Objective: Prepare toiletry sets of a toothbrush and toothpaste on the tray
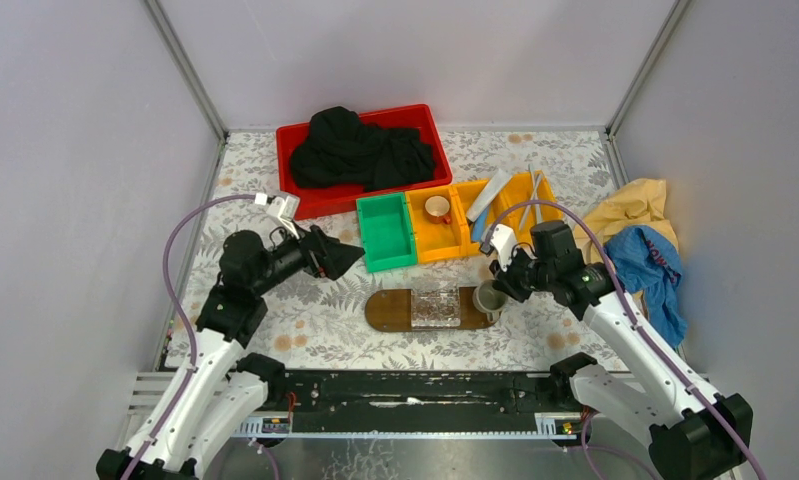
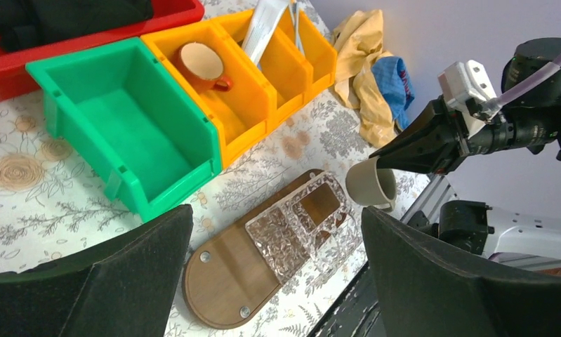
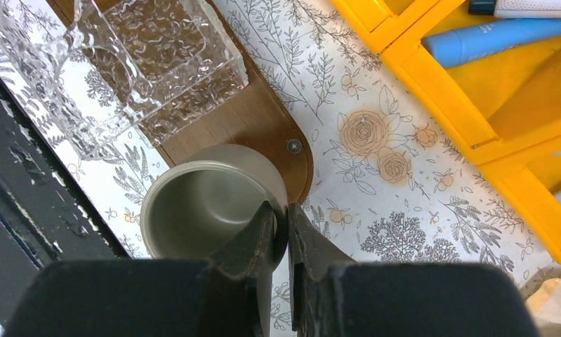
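The dark-brown oval tray [image 1: 385, 310] lies near the front edge with a clear ribbed box [image 1: 436, 305] on it. My right gripper [image 1: 497, 285] is shut on the rim of a grey cup [image 3: 200, 203] at the tray's right end [image 3: 263, 126]. My left gripper [image 1: 350, 257] is open and empty, above the table left of the green bin, with the tray [image 2: 225, 270] to its front right. The silvery-white toothpaste [image 1: 492, 190] and the blue toothpaste [image 3: 502, 38] lie in a yellow bin. The thin toothbrushes [image 1: 531, 195] lie in the rightmost yellow bin.
A red bin [image 1: 305, 200] at the back holds black cloth. An empty green bin [image 1: 385, 232] and yellow bins [image 1: 445, 240] stand in a row; one yellow bin holds a brown cup [image 1: 437, 208]. Yellow cloth [image 1: 635, 210] and blue cloth [image 1: 647, 265] lie at the right.
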